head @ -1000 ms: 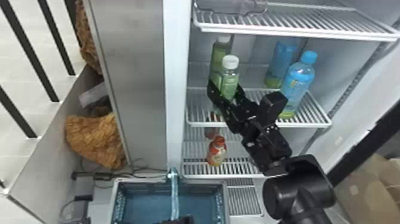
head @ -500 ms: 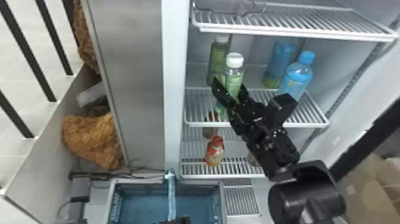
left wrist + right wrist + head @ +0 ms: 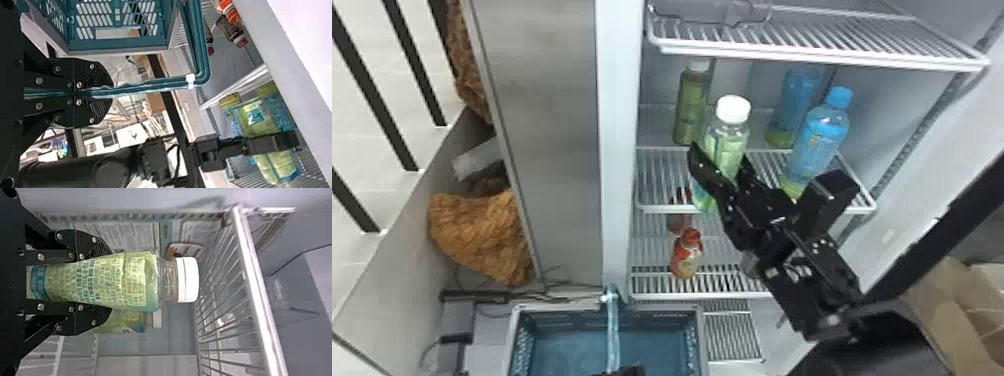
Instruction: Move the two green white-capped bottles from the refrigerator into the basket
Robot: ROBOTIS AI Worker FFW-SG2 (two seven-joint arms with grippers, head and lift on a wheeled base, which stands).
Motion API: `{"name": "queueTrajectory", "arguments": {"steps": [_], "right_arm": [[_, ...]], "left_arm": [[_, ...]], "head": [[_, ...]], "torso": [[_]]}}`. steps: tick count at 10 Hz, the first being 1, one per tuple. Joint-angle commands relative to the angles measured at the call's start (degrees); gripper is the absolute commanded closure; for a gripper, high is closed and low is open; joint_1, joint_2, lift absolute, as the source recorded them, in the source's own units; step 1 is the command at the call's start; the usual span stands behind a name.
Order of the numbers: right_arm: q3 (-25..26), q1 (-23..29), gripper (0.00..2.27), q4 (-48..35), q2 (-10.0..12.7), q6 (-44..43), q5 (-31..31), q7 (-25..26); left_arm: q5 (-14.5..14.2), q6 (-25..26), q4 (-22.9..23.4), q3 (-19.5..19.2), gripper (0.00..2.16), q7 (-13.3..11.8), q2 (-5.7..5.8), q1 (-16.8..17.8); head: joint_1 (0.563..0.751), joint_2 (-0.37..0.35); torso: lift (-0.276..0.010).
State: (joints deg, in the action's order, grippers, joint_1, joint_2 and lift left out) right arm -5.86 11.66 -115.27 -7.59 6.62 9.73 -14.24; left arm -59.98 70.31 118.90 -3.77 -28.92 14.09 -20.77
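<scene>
In the head view my right gripper is shut on a green white-capped bottle, held upright in front of the refrigerator's middle shelf. The right wrist view has this right gripper with its fingers on both sides of the bottle, cap pointing away from the palm. The other green bottle stands farther back on that shelf, at the left. My left gripper is at the head view's bottom edge, over the teal basket; in the left wrist view the left gripper is shut on the basket handle.
Two blue bottles occupy the same shelf's right side. Below it stands a small red-capped bottle. The wire shelf above overhangs the bottles, and the refrigerator's left wall edge rises behind the basket.
My right gripper has drawn the front green bottle out toward the camera, away from the rear one, and slightly to the right. The left gripper has stayed at the basket.
</scene>
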Motion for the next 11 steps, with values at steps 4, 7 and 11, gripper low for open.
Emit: {"name": "queueTrajectory", "arguments": {"steps": [4,7,11], "right_arm": [[1.6,10.0,0.92,-13.3,-0.3,8.6,2.6,-0.4],[2.2,17.2,0.92,-23.3,-0.7,18.8,5.9,-1.1],[3.5,22.8,0.92,-32.2,-0.6,32.8,9.6,-1.0]], "left_arm": [[0.0,0.0,0.0,-0.1,1.2,0.0,-0.03,-0.2],[0.0,0.0,0.0,-0.2,1.2,0.0,-0.12,-0.2],[0.0,0.0,0.0,0.0,1.2,-0.1,-0.12,-0.3]], "head": [[0.695,-0.136],[0.695,-0.139],[0.695,-0.114]], "torso": [[-0.004],[-0.004],[-0.004]]}}
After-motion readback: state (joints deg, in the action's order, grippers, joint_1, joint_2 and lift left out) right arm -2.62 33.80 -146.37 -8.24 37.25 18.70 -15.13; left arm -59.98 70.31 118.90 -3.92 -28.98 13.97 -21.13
